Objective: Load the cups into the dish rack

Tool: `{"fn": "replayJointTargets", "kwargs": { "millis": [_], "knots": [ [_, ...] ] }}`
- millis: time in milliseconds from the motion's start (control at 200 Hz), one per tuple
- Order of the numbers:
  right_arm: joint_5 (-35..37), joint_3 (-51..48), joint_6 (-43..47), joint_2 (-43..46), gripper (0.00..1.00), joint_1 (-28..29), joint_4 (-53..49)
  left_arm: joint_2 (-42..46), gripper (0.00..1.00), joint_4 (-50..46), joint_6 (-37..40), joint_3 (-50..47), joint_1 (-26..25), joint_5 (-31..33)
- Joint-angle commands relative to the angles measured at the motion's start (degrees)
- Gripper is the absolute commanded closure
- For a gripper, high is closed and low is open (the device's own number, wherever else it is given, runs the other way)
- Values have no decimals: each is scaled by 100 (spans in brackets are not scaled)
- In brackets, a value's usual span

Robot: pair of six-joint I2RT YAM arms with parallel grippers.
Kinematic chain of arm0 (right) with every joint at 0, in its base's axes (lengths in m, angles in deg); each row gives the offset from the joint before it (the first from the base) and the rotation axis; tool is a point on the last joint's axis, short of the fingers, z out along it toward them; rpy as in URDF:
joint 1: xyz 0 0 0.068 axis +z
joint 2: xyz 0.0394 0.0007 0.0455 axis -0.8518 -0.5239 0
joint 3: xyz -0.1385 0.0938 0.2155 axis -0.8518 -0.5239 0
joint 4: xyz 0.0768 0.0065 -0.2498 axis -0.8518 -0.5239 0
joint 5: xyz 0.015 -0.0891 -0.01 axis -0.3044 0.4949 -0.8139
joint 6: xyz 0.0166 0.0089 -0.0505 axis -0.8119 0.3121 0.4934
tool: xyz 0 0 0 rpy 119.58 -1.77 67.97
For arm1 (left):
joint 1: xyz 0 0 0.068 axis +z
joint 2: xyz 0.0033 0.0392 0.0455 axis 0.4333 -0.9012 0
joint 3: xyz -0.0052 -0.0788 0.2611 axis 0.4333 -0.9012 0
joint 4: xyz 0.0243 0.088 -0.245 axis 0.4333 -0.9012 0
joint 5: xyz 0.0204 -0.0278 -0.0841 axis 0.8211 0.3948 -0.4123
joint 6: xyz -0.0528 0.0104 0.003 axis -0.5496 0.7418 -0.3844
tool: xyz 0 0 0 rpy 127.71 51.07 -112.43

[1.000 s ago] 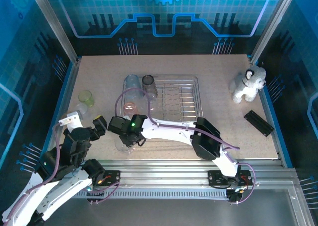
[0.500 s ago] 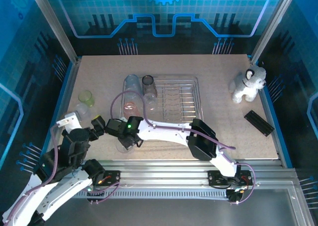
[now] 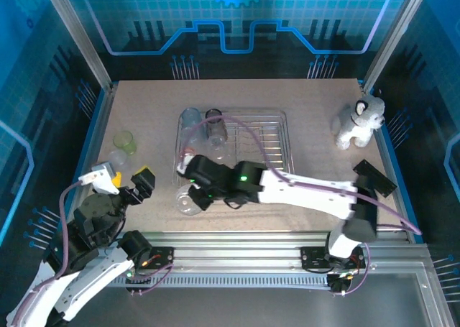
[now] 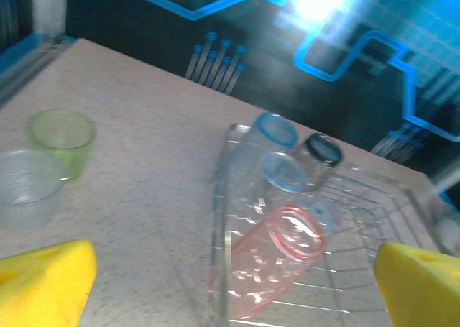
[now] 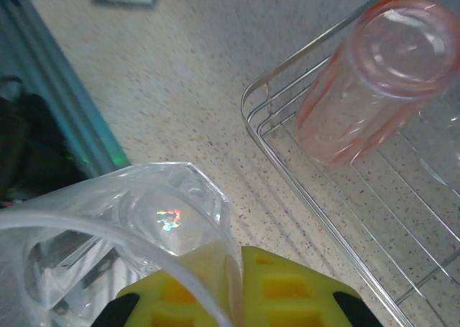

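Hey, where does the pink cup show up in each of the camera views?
Top external: the pink cup stands inside the left edge of the dish rack, left of centre.
Left wrist: pink cup low centre, standing upside down in the dish rack.
Right wrist: pink cup upper right.
Shared landmark: the dish rack's wire rim beside it.

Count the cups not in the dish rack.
3: a pale green cup and a clear cup standing together on the table at left, and a second clear cup in the right pincer beside the dish rack corner. Others may be nested inside.
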Motion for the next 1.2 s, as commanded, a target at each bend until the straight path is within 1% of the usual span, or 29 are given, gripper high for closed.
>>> {"fn": "replayJointTargets", "kwargs": {
  "millis": [0, 70, 120, 230, 285, 385, 510, 620, 725, 860, 951, 1026, 1196],
  "knots": [
    [-777, -840, 18, 942, 100, -674, 848, 25, 0, 1324, 797, -223, -3, -1522],
    [-1577, -1507, -333, 1620, 100, -1360, 1284, -56, 1, 2015, 992, -346, -2, -2463],
    [-2045, -1955, -590, 2123, 100, -1835, 1613, -196, 0, 2398, 1052, -385, -2, -2983],
    [-2692, -2650, -943, 3105, 100, -2707, 2123, -768, 0, 2912, 1122, -267, -4, -3990],
    [-2976, -2820, -1027, 3477, 100, -3022, 2251, -1116, 1, 3146, 1106, -191, -3, -4490],
    [-3666, -2999, -1216, 3889, 100, -3502, 2579, -1753, 1, 3667, 963, -40, -1, -5331],
    [-4535, -3244, -1610, 4091, 100, -3839, 3409, -2528, 1, 4165, 726, 265, -3, -6157],
    [-5042, -3306, -1865, 4050, 100, -3868, 3898, -3035, 0, 4363, 552, 516, -2, -6435],
    [-5319, -3338, -2032, 3962, 100, -3852, 4169, -3222, 0, 4749, 367, 569, 5, -6600],
    [-5405, -3351, -2112, 3874, 100, -3793, 4321, -3357, 1, 5127, 172, 576, 10, -6844],
    [-5446, -3408, -2257, 3809, 100, -3753, 4623, -3476, 1, 5239, 56, 558, 13, -6979],
    [-5521, -3441, -2425, 3724, 100, -3723, 4891, -3527, 1, 5283, 2, 528, 14, -6978],
    [-5568, -3407, -2531, 3463, 100, -3588, 5130, -3596, 1, 5495, -117, 488, 12, -6943]
  ]
}}
